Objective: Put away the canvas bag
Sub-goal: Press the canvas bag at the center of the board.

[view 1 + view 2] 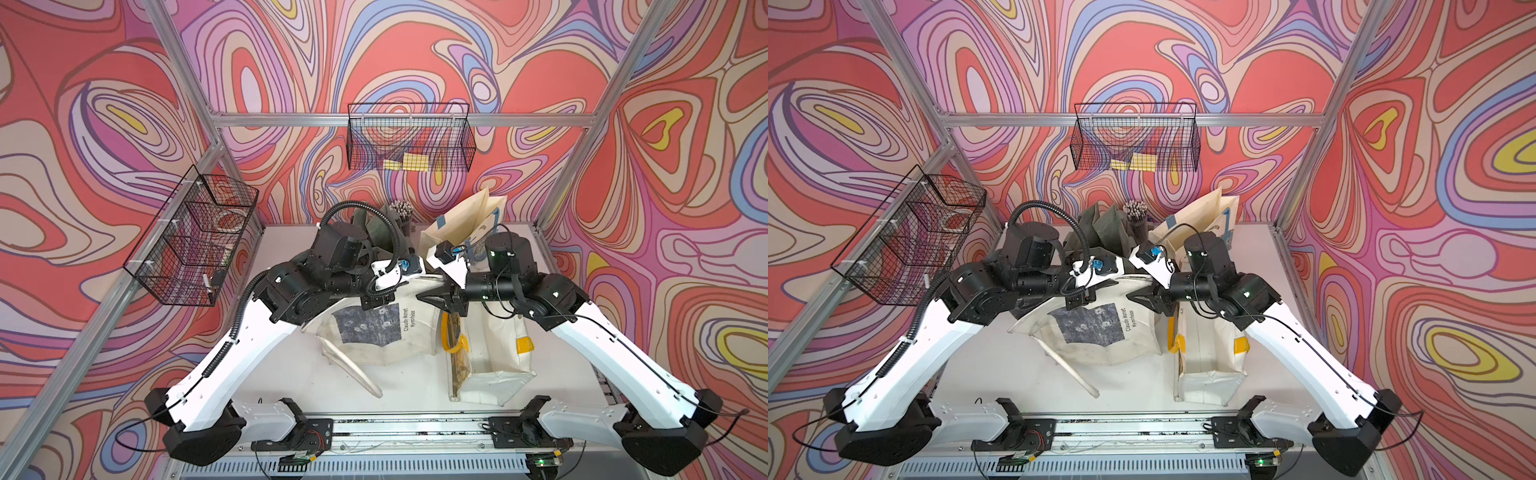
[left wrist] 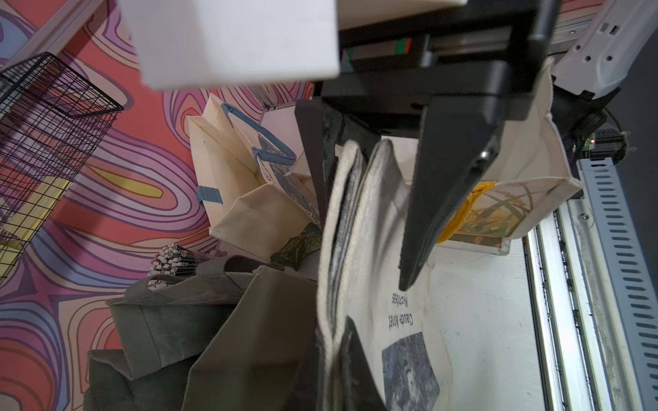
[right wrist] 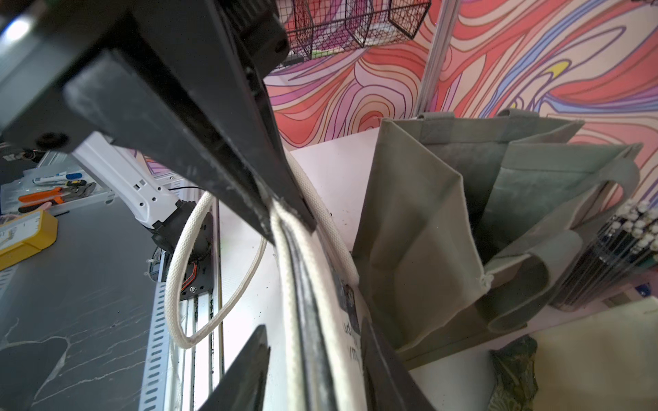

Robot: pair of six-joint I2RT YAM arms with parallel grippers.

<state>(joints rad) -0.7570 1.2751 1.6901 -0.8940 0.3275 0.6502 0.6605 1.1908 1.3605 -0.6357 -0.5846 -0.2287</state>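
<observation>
Looks to me like you're mid re-grip on the cream canvas bag [image 1: 374,332] with the blue-grey Monet print; it sits dead centre of the white tabletop [image 1: 303,386], one side edge held up at the 12 o'clock end, bottom slumped on the table toward 6; one woven cream handle strap [image 1: 357,374] trails off at 6 o'clock.

Your left gripper [image 3: 290,227] is clamped tight on that edge; your right gripper [image 3: 313,325] has its jaws apart, straddling that same edge just at the left one's 3 o'clock side, pinching nothing as far as I can see; so the bag hangs off one arm only.

My guess for the next move: close the right on the edge so the bag hangs flat between both arms, then fold it or lift it; the black wire basket [image 1: 374,149] at 12 o'clock seems a likely home, but I can't tell for sure. Mind the grey-green fabric bag [image 3: 420,220] crowding in at 12, and that loose strap; it could snag.
</observation>
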